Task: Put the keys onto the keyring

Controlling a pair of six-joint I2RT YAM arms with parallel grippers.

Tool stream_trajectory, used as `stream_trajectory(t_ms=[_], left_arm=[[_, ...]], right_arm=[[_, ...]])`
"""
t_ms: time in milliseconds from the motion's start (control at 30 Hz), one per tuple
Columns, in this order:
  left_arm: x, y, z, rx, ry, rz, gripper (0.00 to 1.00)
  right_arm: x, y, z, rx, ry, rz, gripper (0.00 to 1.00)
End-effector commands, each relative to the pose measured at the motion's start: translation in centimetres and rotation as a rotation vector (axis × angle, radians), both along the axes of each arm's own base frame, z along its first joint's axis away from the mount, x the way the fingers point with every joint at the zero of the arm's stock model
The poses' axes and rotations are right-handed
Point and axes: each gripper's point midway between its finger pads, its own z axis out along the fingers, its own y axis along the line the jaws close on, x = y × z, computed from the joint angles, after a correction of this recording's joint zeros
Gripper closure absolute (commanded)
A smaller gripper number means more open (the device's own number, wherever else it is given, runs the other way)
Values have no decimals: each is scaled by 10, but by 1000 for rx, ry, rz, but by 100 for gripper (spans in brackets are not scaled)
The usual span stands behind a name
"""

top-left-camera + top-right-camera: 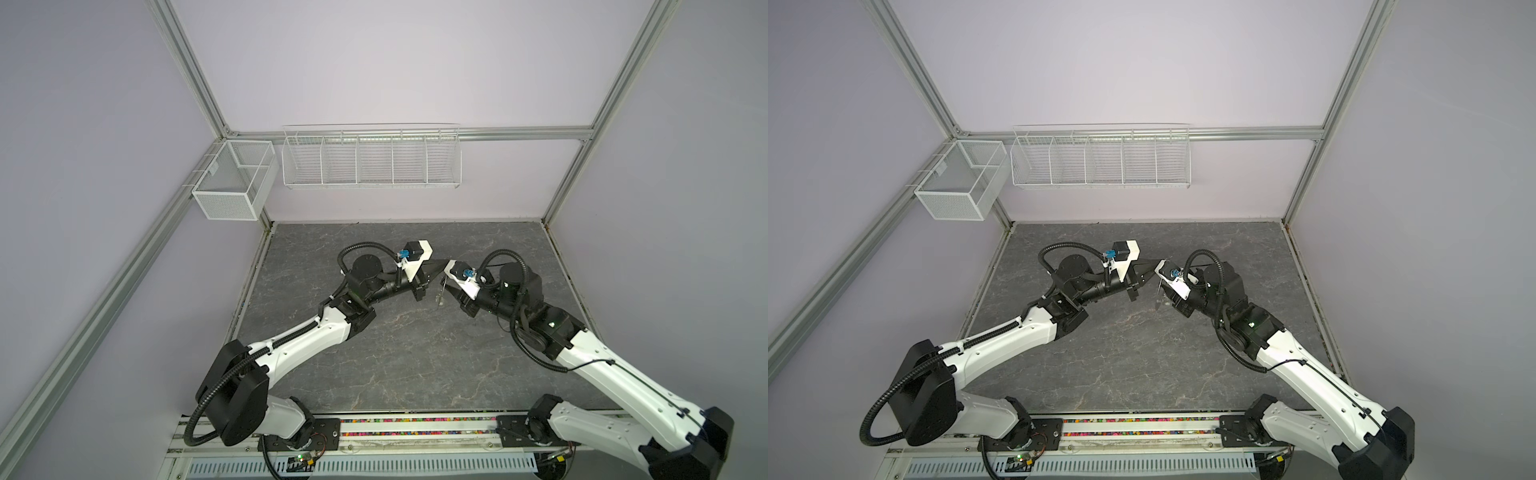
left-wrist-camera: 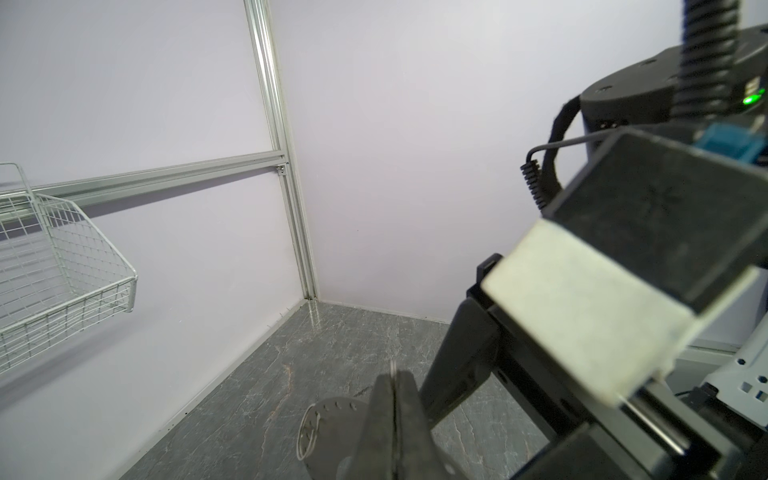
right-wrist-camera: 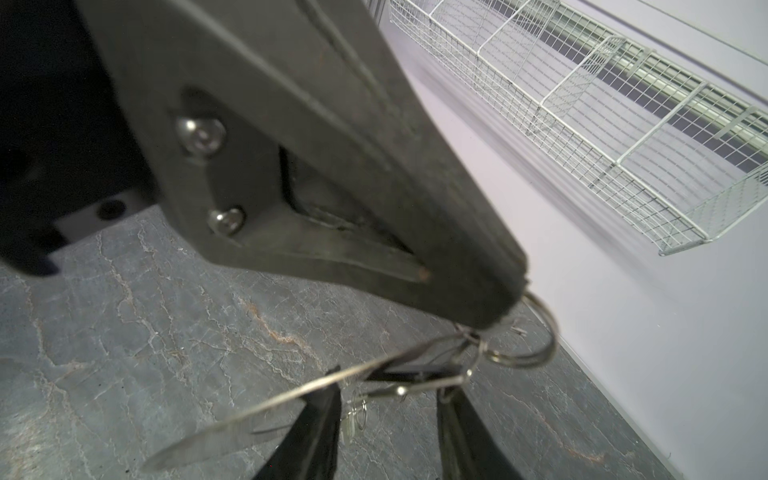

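In both top views the left gripper (image 1: 445, 262) is raised above the table (image 1: 374, 353), with the keyring (image 1: 441, 289) (image 1: 1159, 291) hanging edge-on just below its tip. In the left wrist view its fingers (image 2: 409, 407) are pressed together, the keyring disc showing beside them. In the right wrist view the left gripper pinches a wire loop (image 3: 545, 316) of the keyring, while the right gripper (image 3: 391, 380) stands spread on either side of the hanging disc.

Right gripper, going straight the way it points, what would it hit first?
Probably the keyring, hanging edge-on just ahead of the open right gripper and held by the left gripper; depth is unclear.
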Motion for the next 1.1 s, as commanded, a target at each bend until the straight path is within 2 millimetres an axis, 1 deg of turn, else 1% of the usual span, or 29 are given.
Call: stream_trajectory(t_ms=[0,167,367,433,633,800,900,967,1033,1067], left_arm=[[-2,3,15,-37,-26,7,100],[-1,4,12,-35,-21,16,100],[0,4,11,-34,-21,22,100],[0,4,10,-35,-17,22,100],[0,5,10,-33,-19,30,100],[1,8,9,-26,-24,47,100],[2,8,9,-21,-26,53,100],[2,8,8,-18,-27,55,100],[3,9,8,-18,-28,60,100],[3,9,9,-20,-28,61,100]], right_arm=[[2,5,12,21,-30,9,60],[4,6,17,49,-44,-2,61],[2,7,20,65,-47,8,55],[3,7,19,65,-44,4,57],[10,4,17,65,-29,-40,67],[11,-1,12,47,-15,-66,72],[9,-3,9,42,-7,-67,73],[8,-3,9,40,-4,-66,72],[6,-3,7,39,3,-60,67],[4,-1,7,42,7,-44,62]])
